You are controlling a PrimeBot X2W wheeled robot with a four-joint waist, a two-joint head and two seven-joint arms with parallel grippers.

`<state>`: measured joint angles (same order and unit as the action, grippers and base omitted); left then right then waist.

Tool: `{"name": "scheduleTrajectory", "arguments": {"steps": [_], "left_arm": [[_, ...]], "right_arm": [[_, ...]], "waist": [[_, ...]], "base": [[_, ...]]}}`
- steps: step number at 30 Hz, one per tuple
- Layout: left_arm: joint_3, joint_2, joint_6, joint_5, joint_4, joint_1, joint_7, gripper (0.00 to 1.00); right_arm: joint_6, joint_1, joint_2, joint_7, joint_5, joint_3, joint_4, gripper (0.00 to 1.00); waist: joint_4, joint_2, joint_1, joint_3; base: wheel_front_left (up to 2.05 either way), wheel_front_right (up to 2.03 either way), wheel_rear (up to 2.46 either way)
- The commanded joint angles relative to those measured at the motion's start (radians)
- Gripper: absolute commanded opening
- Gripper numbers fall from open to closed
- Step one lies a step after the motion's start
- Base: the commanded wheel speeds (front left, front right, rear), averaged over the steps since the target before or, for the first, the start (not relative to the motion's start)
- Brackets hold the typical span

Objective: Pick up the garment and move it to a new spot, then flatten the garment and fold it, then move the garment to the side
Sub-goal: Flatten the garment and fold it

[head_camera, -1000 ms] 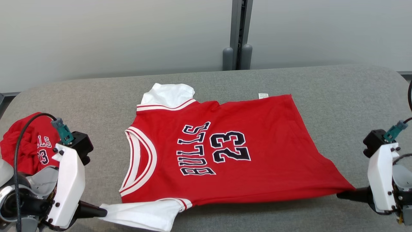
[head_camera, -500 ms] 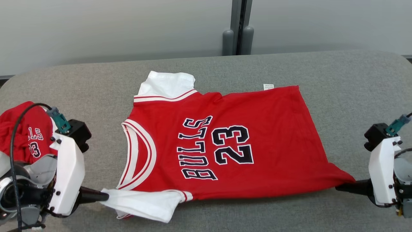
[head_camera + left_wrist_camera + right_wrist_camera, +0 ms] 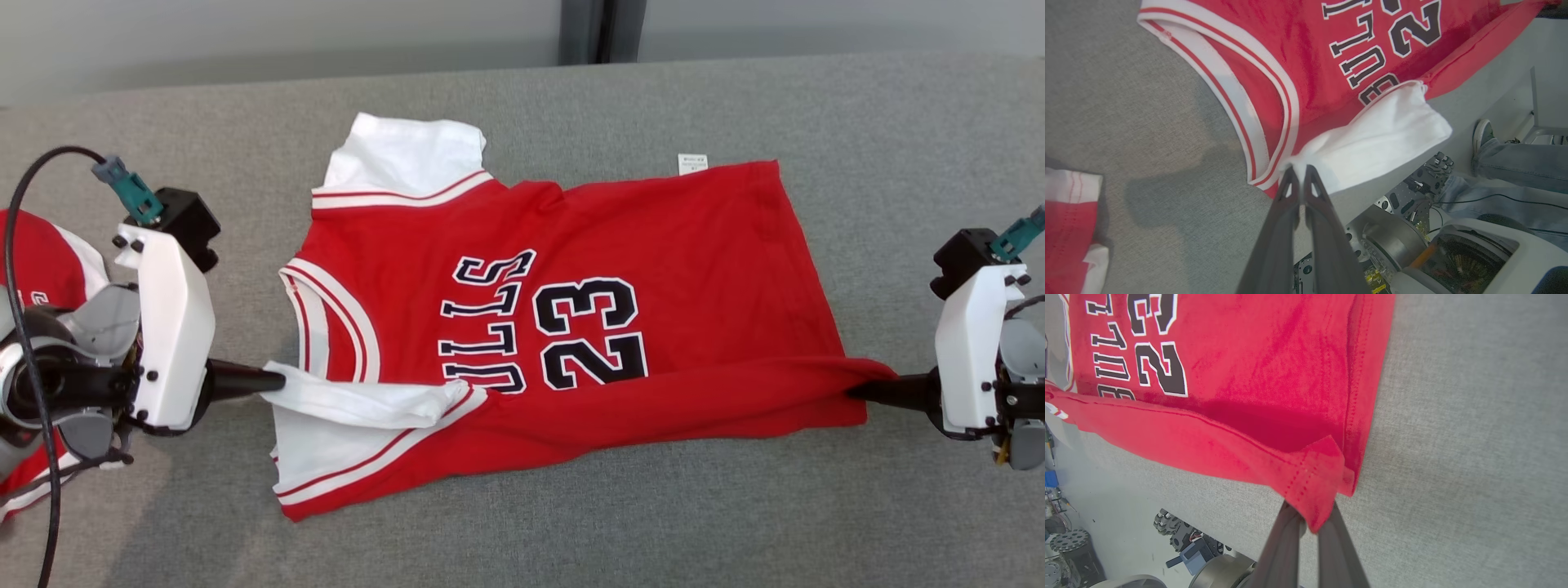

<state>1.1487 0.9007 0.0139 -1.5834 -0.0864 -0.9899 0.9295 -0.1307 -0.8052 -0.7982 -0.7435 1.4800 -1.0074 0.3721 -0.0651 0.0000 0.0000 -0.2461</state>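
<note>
The garment (image 3: 637,269) is a red BULLS 23 jersey with white sleeves, spread on the grey table (image 3: 898,122) with its collar to the left. My left gripper (image 3: 277,381) is shut on the near white sleeve (image 3: 1372,147), lifted over the jersey's front. At the right my right gripper (image 3: 857,390) is shut on the near hem corner (image 3: 1318,473), also raised. The near edge of the jersey (image 3: 1188,437) is doubled over toward the far side, covering the lower part of the lettering. In the left wrist view my left gripper (image 3: 1299,173) pinches the sleeve's edge; my right gripper (image 3: 1310,516) clamps the red hem.
A second red and white garment (image 3: 41,269) lies bunched at the table's left end, behind my left arm. The table's near edge runs close below the jersey. In the left wrist view a person's legs and a shoe (image 3: 1482,132) stand beyond the table edge, beside the robot base.
Both grippers have carried the near sleeve and hem corner away from me over the jersey, doubling its near edge over. The head camera has tilted down.
</note>
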Motion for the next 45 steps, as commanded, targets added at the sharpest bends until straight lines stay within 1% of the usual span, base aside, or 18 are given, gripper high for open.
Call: {"name": "scheduleTrajectory", "arguments": {"steps": [1, 8, 16, 22, 25, 26, 27, 29, 32, 38, 40, 42, 45], "left_arm": [[-0.004, -0.001, 0.006, 0.010, -0.010, -0.013, 0.001, 0.00], [-0.017, -0.043, 0.034, 0.032, -0.096, -0.067, 0.001, 0.00], [-0.018, -0.086, 0.057, 0.058, -0.171, -0.098, -0.011, 0.00], [-0.022, -0.116, 0.074, 0.077, -0.211, -0.113, -0.034, 0.00], [-0.020, -0.122, 0.079, 0.086, -0.231, -0.118, -0.039, 0.00], [-0.019, -0.125, 0.081, 0.089, -0.237, -0.118, -0.043, 0.49], [-0.017, -0.129, 0.082, 0.091, -0.242, -0.114, -0.046, 1.00], [-0.013, -0.134, 0.084, 0.095, -0.255, -0.104, -0.050, 1.00], [-0.011, -0.140, 0.088, 0.092, -0.271, -0.087, -0.059, 1.00], [-0.020, -0.137, 0.098, 0.090, -0.271, -0.066, -0.097, 1.00], [-0.029, -0.134, 0.100, 0.094, -0.261, -0.054, -0.130, 1.00], [-0.044, -0.126, 0.106, 0.112, -0.248, -0.040, -0.192, 1.00], [-0.080, -0.119, 0.107, 0.145, -0.223, -0.003, -0.347, 1.00]], "right_arm": [[0.000, -0.009, 0.005, -0.005, -0.007, 0.005, 0.006, 0.00], [0.000, -0.030, 0.059, -0.019, -0.035, 0.037, 0.063, 0.00], [0.000, -0.036, 0.121, -0.026, -0.080, 0.074, 0.096, 0.00], [0.000, -0.022, 0.144, -0.036, -0.108, 0.110, 0.109, 0.00], [0.000, -0.015, 0.155, -0.039, -0.124, 0.127, 0.112, 0.00], [0.000, -0.011, 0.159, -0.036, -0.132, 0.136, 0.114, 0.16], [0.000, -0.006, 0.163, -0.035, -0.138, 0.143, 0.116, 0.37], [0.000, 0.001, 0.170, -0.031, -0.151, 0.156, 0.123, 1.00], [0.000, 0.018, 0.179, -0.032, -0.166, 0.180, 0.133, 1.00], [0.000, 0.048, 0.187, 0.001, -0.183, 0.239, 0.136, 1.00], [0.000, 0.065, 0.187, 0.040, -0.192, 0.271, 0.124, 1.00], [0.000, 0.088, 0.187, 0.094, -0.200, 0.304, 0.097, 1.00], [0.000, 0.133, 0.180, 0.213, -0.224, 0.359, 0.043, 1.00]], "waist": [[-0.003, 0.0000, 0.0000, -0.023], [-0.011, 0.0000, 0.0000, -0.084], [-0.023, 0.0000, 0.0000, -0.109], [-0.024, 0.0000, 0.0000, -0.114], [-0.025, 0.0000, 0.0000, -0.112], [-0.026, 0.0000, 0.0000, -0.111], [-0.026, 0.0000, 0.0000, -0.107], [-0.026, 0.0000, 0.0000, -0.098], [-0.025, 0.0000, 0.0000, -0.076], [-0.019, 0.0000, 0.0000, -0.032], [-0.014, 0.0000, 0.0000, -0.013], [-0.011, 0.0000, 0.0000, 0.006], [-0.005, 0.0000, 0.0000, 0.037]], "base": [[0.00, 0.00, 0.00], [0.00, 0.00, 0.00], [0.00, 0.00, 0.00], [0.00, 0.00, 0.00], [0.00, 0.00, 0.00], [0.00, 0.00, 0.00], [0.00, 0.00, 0.00], [0.00, 0.00, 0.00], [0.00, 0.00, 0.00], [0.00, 0.00, 0.00], [0.00, 0.00, 0.00], [0.00, 0.00, 0.00], [0.00, 0.00, 0.00]]}}
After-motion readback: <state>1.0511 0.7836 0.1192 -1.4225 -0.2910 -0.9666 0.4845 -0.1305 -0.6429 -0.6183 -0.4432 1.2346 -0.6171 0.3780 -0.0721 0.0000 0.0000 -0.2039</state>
